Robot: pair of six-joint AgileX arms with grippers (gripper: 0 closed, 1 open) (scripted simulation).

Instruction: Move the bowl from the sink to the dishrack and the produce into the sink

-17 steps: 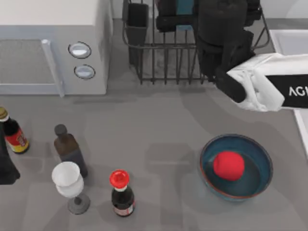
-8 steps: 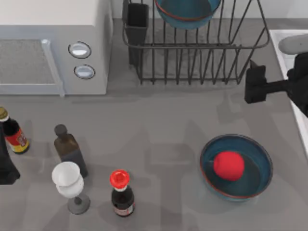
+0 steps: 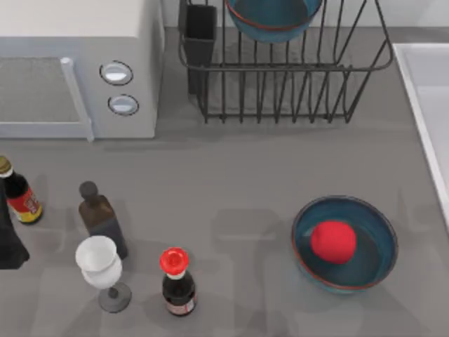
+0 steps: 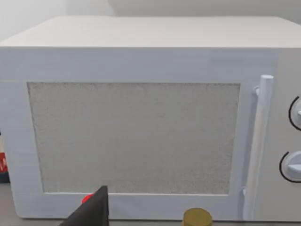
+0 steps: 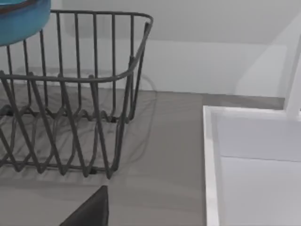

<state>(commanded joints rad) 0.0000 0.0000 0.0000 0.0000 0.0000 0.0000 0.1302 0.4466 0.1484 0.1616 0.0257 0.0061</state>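
A teal-blue bowl (image 3: 273, 15) with a reddish rim rests in the black wire dishrack (image 3: 280, 84) at the back; the right wrist view shows that bowl (image 5: 21, 19) and the dishrack (image 5: 70, 94) too. A second, look-alike bowl (image 3: 375, 235) sits on the table at front right, holding the red produce (image 3: 333, 241). The white sink (image 3: 429, 91) lies along the right edge, and the sink (image 5: 254, 160) is bare in the right wrist view. A dark part of my right gripper (image 5: 91, 209) shows at the bottom of the right wrist view. My left arm (image 3: 8, 242) is parked at the left edge.
A white microwave (image 3: 77, 63) fills the back left, and the microwave (image 4: 141, 127) faces the left wrist. At front left stand a yellow-capped bottle (image 3: 19, 196), a dark bottle (image 3: 102, 217), a white glass (image 3: 102, 270) and a red-capped bottle (image 3: 177, 281). A black utensil cup (image 3: 200, 31) sits at the rack's corner.
My right arm has pulled away from the dishrack to the right and left the top view. The bowl stays in the rack. The front bowl and produce have not moved.
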